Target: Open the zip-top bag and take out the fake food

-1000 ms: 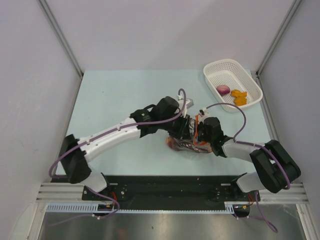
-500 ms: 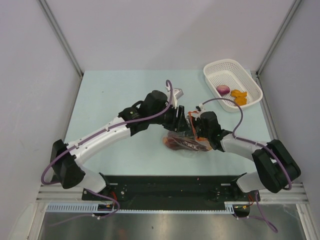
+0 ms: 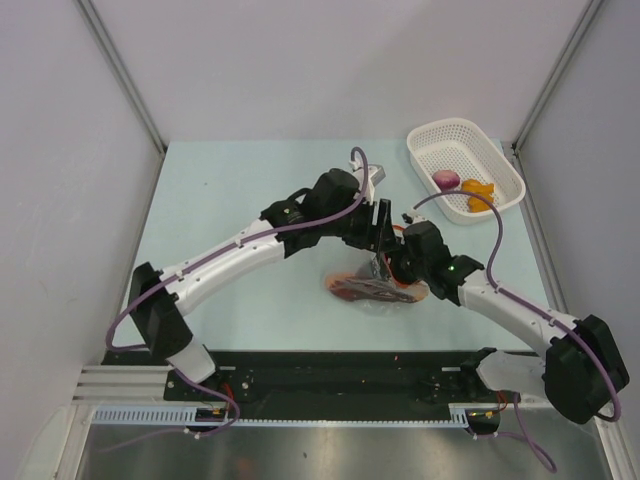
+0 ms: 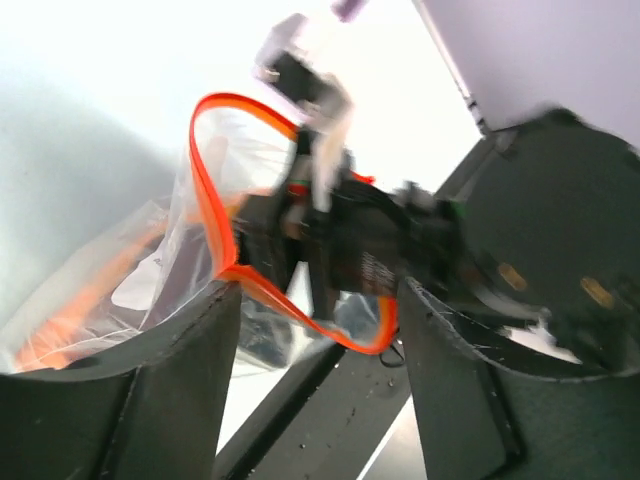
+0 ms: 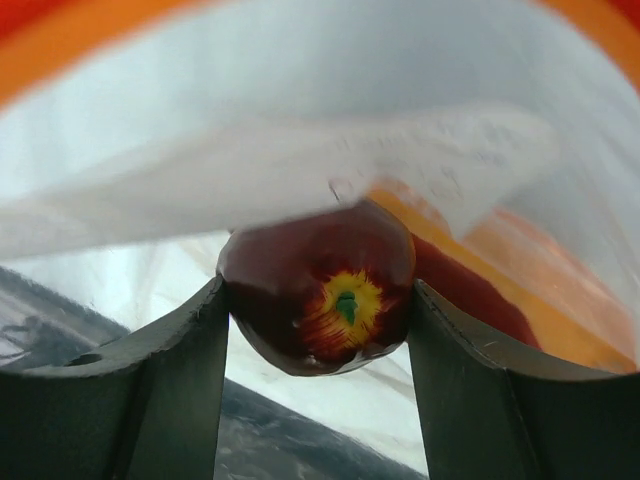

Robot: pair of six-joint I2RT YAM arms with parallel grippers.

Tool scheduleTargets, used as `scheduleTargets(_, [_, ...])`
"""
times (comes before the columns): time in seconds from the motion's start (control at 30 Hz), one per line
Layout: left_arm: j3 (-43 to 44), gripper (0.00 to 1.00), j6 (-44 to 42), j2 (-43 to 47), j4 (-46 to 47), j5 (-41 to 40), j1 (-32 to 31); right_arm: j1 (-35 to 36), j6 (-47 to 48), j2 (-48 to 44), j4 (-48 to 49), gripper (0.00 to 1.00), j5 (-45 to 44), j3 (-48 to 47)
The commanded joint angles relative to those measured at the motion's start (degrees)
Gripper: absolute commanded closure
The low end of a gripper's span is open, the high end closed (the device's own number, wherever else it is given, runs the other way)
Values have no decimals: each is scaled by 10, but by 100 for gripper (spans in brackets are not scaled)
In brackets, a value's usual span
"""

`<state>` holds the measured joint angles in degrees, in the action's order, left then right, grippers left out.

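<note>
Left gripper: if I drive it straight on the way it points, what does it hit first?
Most likely the zip-top bag's orange zip strip, looping across right before the open left gripper; the right gripper lies just behind it, in the bag mouth. Depth is unclear here.

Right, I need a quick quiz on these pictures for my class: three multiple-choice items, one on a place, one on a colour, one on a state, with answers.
1. Where on the table does the white basket stand?
A near left corner; B far right corner; C centre.
2. What colour is the zip strip on the bag?
A blue; B green; C orange-red.
3. The dark maroon piece is:
A held by the right gripper; B lying in the basket; C loose on bare table.

Answers:
1 B: the top view shows it at the far right corner.
2 C: it loops orange-red in the left wrist view.
3 A: both fingers touch its sides in the right wrist view.
</note>
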<state>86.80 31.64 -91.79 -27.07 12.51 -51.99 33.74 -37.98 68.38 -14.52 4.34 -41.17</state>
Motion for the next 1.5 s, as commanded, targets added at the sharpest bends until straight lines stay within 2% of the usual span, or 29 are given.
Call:
scheduleTargets(0.0, [42,35,11,-30,-57,-49,-3,7,4,-42,-81,100,-63,-35])
scheduleTargets(0.07, [49,42,11,-33,-69,-67,-3,8,-2,-58,-99,100,-73,-32])
scheduleTargets(0.23, [49,44,-3,-30,-84,-95,-8,7,-1,-110,-125,100,-90,-30])
scheduleTargets(0.37, [50,56,-6,-36,-87,-93,-8,5,5,-134,-161,100,-104,-47])
scheduleTargets(0.43, [48,59,-8,-34,-84,-88,-8,2,17,-147,-187,100,-120,-63])
scheduleTargets(0.63, [31,77,-11,-28,-50,-43,-8,-44,56,-182,-228,100,-136,-150])
scheduleTargets(0.7, [36,85,-11,-33,-49,-29,-8,-67,72,-177,-236,100,-144,-192])
scheduleTargets(0.73, [38,93,-12,-35,-50,-27,-8,-75,77,-174,-240,100,-164,-203])
scheduleTargets(0.83, [40,100,-18,-37,-54,-14,-8,-123,92,-149,-207,99,-218,-229])
scheduleTargets(0.9, [40,100,-21,-38,-56,6,-8,-169,90,-105,-184,96,-224,-241])
scheduleTargets(1.03, [37,100,-39,-38,-58,33,-9,-304,55,0,-87,96,-181,-261])
scheduleTargets(1.13, [36,100,-52,-36,-56,52,-8,-346,54,91,-42,95,-173,-281])
scheduleTargets(1.2, [39,100,-55,-37,-50,66,-9,-381,61,139,-5,90,-145,-302])
scheduleTargets(1.33, [54,100,-63,-48,-59,83,-9,-423,55,269,-18,75,-113,-371])
scheduleTargets(1.43, [62,100,-68,-51,-58,90,-9,-436,69,313,-52,50,-99,-428])
scheduleTargets(1.47, [63,100,-68,-52,-57,92,-9,-436,72,332,-60,31,-98,-438])
